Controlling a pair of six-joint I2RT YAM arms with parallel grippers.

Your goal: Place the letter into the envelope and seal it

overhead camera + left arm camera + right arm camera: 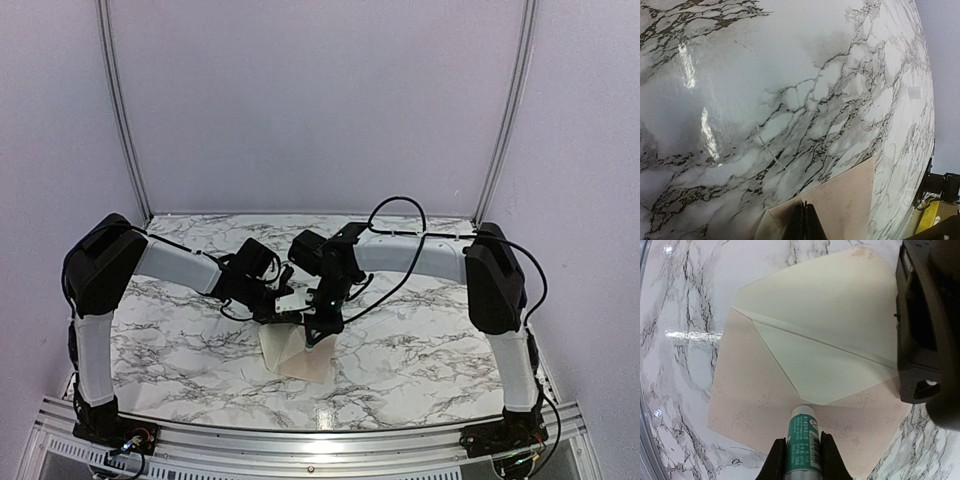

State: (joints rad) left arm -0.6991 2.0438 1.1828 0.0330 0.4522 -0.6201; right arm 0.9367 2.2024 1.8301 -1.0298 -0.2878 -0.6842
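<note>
Glossy marbled tabletop (420, 340), slick enough to let paper skate. At its middle, a little toward the near edge, the envelope (790, 365): flat, flap laid open, cream inside up. No separate letter to be made out; possibly tucked in the pocket already, cannot tell.

Left hand (804, 220) pressed together, low over the envelope's edge; unclear whether actually pinning the paper. Right hand (802, 442) just beside it, pinching a glue stick (803, 422), tip aimed at the bottom of the pocket's V-shaped opening.

Likely trouble:
- Dragging the stick could shove or crumple the envelope if not pinned.
- Overrunning the flap edge would smear glue on the tabletop and stick the paper down.
- With the hands so close, could knock together.
- Pressing hard might slide the stick back through the grip.
</note>
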